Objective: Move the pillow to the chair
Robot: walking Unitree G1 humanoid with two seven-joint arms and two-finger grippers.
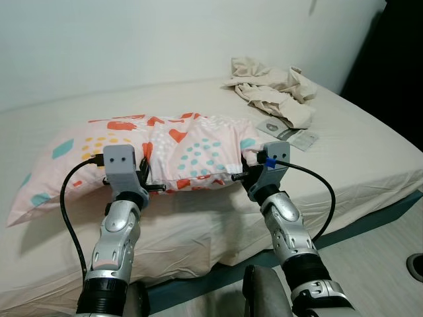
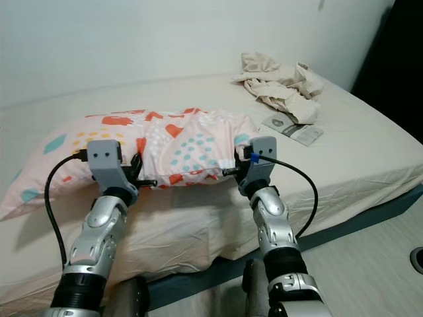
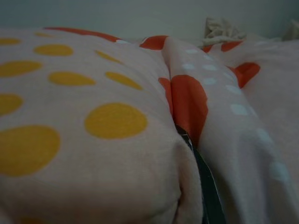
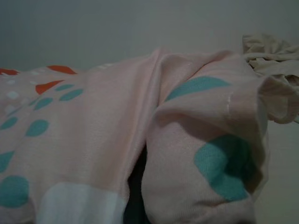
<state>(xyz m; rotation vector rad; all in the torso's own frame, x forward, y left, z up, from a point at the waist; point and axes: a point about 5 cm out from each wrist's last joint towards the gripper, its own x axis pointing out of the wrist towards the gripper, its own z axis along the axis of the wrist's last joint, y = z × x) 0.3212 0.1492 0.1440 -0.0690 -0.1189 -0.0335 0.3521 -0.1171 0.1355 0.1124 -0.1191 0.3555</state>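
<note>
A long pink pillow (image 1: 185, 148) with orange, yellow and teal spots lies across the bed (image 1: 370, 152), along its front part. Both my arms reach into its near side. My left gripper (image 1: 147, 173) is shut on a fold of the pillow left of its middle. In the left wrist view, one black finger (image 3: 205, 186) is sunk in a crease of the cloth (image 3: 117, 121). Near the pillow's right end, my right gripper (image 1: 246, 166) is shut on bunched cloth (image 4: 205, 154). The fabric hides both sets of fingertips.
A crumpled beige cloth (image 1: 274, 89) lies at the bed's far right, with a flat printed packet (image 1: 291, 134) just in front of it. A pale wall runs behind the bed. Light floor (image 1: 390, 231) shows at the right, with a dark object (image 1: 415, 264) at the edge.
</note>
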